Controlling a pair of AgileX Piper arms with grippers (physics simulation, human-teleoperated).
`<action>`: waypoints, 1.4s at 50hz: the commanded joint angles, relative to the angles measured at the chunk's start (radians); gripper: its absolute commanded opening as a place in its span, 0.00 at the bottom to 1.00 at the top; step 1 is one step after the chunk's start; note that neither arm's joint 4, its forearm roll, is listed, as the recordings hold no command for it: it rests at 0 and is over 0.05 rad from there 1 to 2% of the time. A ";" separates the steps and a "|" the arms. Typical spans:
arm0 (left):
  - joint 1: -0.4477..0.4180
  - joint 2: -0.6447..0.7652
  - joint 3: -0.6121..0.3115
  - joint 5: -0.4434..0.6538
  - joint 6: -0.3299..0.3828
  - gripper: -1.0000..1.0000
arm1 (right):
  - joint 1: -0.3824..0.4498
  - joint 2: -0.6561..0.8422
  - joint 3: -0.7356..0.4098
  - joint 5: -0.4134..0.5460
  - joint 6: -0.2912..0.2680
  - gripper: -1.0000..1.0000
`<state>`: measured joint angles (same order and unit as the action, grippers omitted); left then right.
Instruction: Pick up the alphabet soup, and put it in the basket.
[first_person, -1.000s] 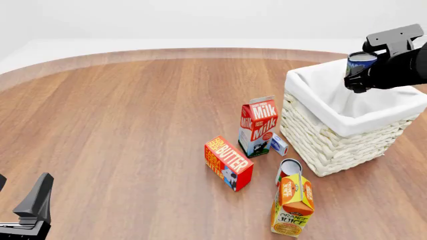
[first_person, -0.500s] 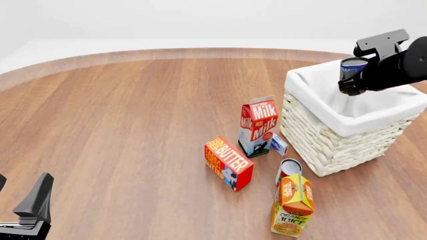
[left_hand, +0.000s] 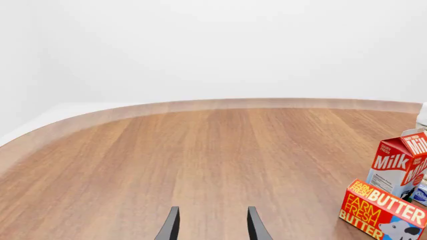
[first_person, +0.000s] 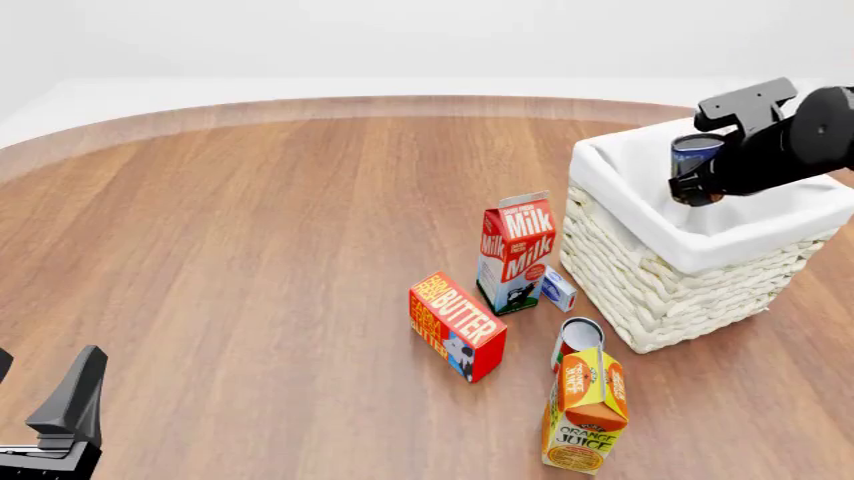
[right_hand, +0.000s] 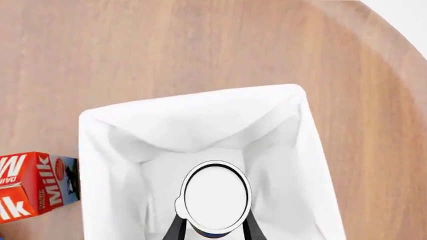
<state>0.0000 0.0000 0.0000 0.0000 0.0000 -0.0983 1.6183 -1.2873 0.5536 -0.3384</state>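
Note:
The alphabet soup (first_person: 694, 157), a small can with a blue label and silver top, is held in my right gripper (first_person: 695, 175), which is shut on it. It hangs over the opening of the basket (first_person: 641, 285), a large cream wicker basket with a white liner. In the right wrist view the can's silver top (right_hand: 215, 196) sits between the fingers, directly above the basket's lined inside (right_hand: 193, 107). My left gripper (first_person: 67, 425) is low at the near left, far from the basket. In the left wrist view it (left_hand: 212, 227) is open and empty above bare table.
A milk carton (first_person: 515, 250) and a small box (first_person: 558, 290) stand just left of the basket. A butter box (first_person: 457, 325), a red-and-white can (first_person: 578, 338) and an orange juice carton (first_person: 585, 408) lie nearer me. The table's curved edge (first_person: 334, 105) runs along the back.
My right gripper has moved left and down with the can, from above the basket's far right rim toward its opening. The left arm has not moved.

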 joint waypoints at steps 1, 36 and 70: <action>0.000 0.000 0.000 0.000 0.000 1.00 | -0.007 0.027 -0.021 -0.002 0.005 0.00; 0.000 0.000 0.000 0.000 0.000 1.00 | 0.005 0.110 -0.028 -0.002 0.002 0.00; 0.000 0.000 0.000 0.000 0.000 1.00 | -0.011 0.135 -0.006 -0.001 -0.022 0.00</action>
<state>0.0000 0.0000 0.0000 0.0000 0.0000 -0.1034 1.7547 -1.2841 0.5517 -0.3771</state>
